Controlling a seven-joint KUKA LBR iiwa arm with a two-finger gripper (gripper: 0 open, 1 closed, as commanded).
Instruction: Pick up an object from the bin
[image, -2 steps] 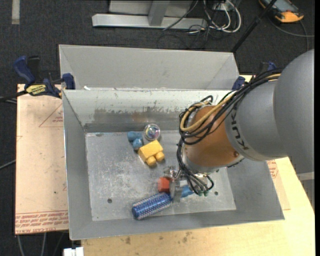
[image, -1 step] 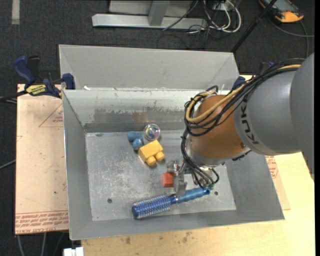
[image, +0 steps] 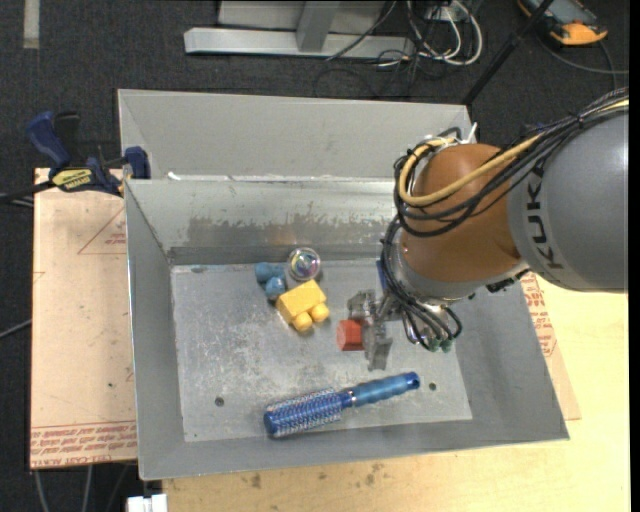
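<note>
- The arm (image: 585, 205) is a thick, rounded tube of smooth silver-grey, with a soft sheen.
- Large black letters (image: 527, 232) run along its side; "KU" can be read.
- At the wrist sits a bulging, dome-shaped cover (image: 462, 232) in glossy orange-brown.
- Yellow, black and pale cables (image: 470, 178) loop over the top of the cover and run in a bundle along the arm.
- Below the cover hangs a tangle of thin wires (image: 435, 332), black and white with a touch of green.
- The gripper (image: 372, 335) is small, of dull grey metal.
</note>
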